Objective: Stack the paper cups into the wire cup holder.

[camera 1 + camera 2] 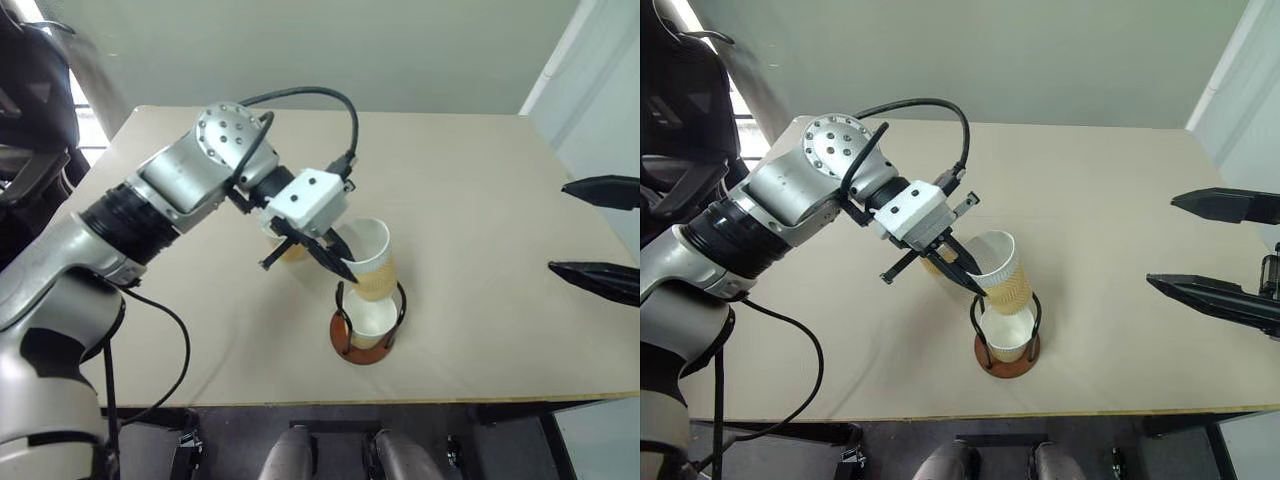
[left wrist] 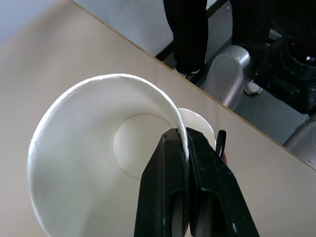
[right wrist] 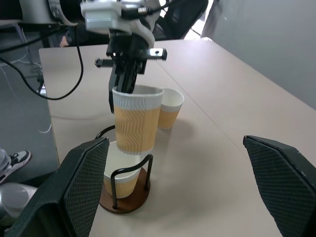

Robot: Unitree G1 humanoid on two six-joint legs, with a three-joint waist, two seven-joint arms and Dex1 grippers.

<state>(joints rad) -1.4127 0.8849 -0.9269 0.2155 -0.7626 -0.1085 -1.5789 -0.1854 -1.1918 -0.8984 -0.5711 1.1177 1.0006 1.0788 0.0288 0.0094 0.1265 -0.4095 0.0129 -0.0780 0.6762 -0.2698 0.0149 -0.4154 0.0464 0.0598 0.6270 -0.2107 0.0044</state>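
Pale wall and a tan table [image 1: 480,200] make up your workspace, and you read it from nine o'clock across to three. Your left gripper [image 1: 962,272] has its fingers pinched together on the rim of a ribbed paper cup [image 1: 998,270], one finger inside the mouth and one outside. That held cup hangs tilted above the wire cup holder [image 1: 1007,345], its bottom close over the cup already seated in the holder [image 3: 120,174]. A third cup [image 3: 169,109] stands on the table just behind, at about eleven o'clock from the holder, partly hidden by your left wrist in the head views. Over at three o'clock your right gripper [image 1: 1218,250] waits well apart from everything, jaws spread wide and holding nothing.

Watch the tilt: if you lower the cup at this angle, its bottom edge could catch the seated cup's rim or a black wire loop and drag the holder sideways. Your grip is on the thin rim alone, so pushing down could crease it or let the cup swing. Level it first.
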